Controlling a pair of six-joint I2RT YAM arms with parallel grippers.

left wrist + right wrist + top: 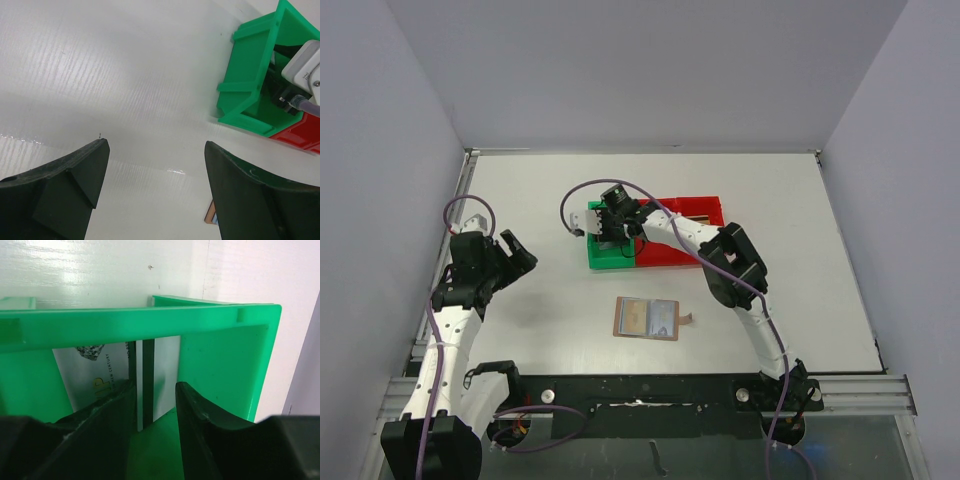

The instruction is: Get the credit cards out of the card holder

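The card holder (647,318) lies open and flat on the table, brown-edged with pale blue-grey pockets and its tab pointing right. A corner of it shows in the left wrist view (212,218). My right gripper (608,228) reaches down inside the green bin (595,257). In the right wrist view its jaws (155,387) stand apart and hold nothing. Just past them two cards lean against the bin's far wall: a white printed card (95,375) and a card with a black stripe (160,375). My left gripper (515,250) is open and empty above bare table at the left (156,142).
A red bin (690,208) stands against the green bin's right side. In the left wrist view the green bin (250,75) and the red bin (300,132) sit at the upper right, with the right arm's wrist and cable inside. Grey walls enclose the table.
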